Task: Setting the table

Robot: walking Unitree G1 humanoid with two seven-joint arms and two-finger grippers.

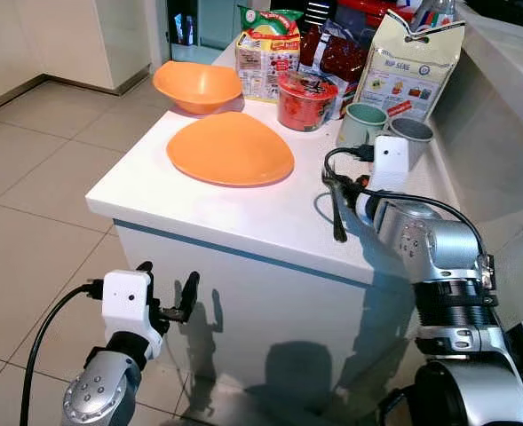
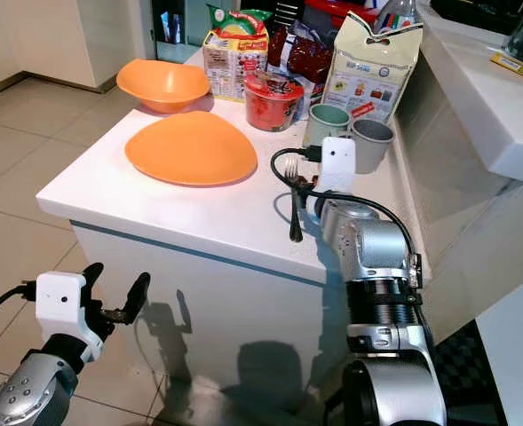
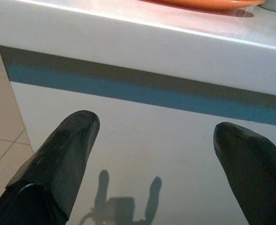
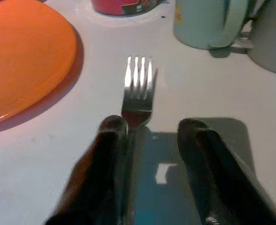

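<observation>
Fork (image 4: 138,93) lies on table (image 1: 270,222) right of orange plate (image 1: 230,149), tines pointing away; my right hand (image 4: 147,136) half-open astride its handle, nothing gripped; left hand (image 1: 168,297) open, low, empty.

Fork (image 2: 294,206) right of plate (image 2: 190,148), bowl (image 2: 162,83) behind.

Home kitchen — white counter (image 1: 243,213), tiled floor (image 1: 39,169), food packets (image 1: 409,62).
</observation>
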